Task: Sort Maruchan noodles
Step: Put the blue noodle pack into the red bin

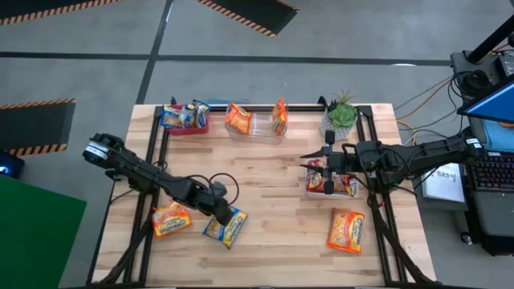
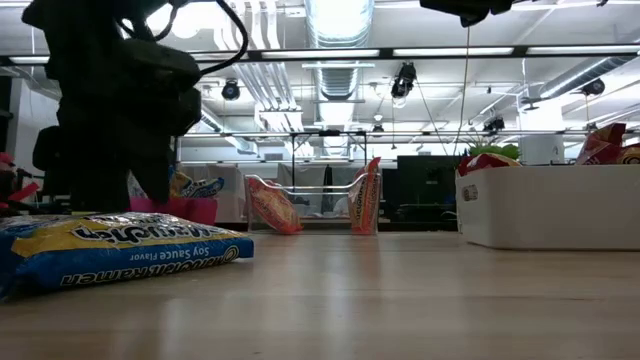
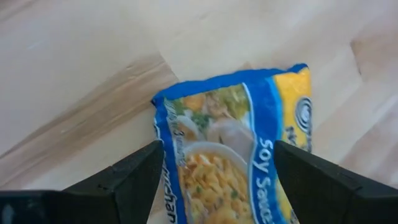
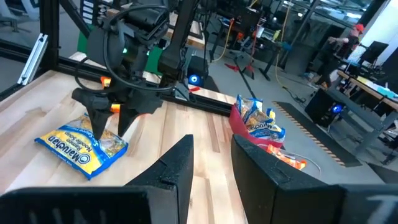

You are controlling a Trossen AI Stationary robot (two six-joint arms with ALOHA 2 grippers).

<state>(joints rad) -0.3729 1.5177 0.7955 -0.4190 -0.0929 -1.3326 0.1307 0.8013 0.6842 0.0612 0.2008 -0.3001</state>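
Left hand (image 1: 222, 215) sits low over a blue-edged yellow plastic ramen packet (image 1: 226, 227) lying flat on the pale wooden bench (image 1: 265, 185), near the front-left part. Its fingers (image 3: 127, 177) stand wide apart, one either side of the packet's end, w/ nothing gripped. An orange-marked packet (image 1: 171, 218) lies just beside it, to the left.

Right hand (image 1: 328, 167) hovers over a white rectangular bin (image 1: 331, 189) holding red-marked packets at the bench's right side; fingers (image 4: 177, 167) narrowly apart, nothing between them.

Another orange packet (image 1: 346, 229) lies flat near the front-right corner. At the back edge: a pink tray (image 1: 188, 125) w/ blue packets, a clear bin (image 1: 259, 127) w/ orange packets standing upright, and a small potted green plant (image 1: 340, 115).
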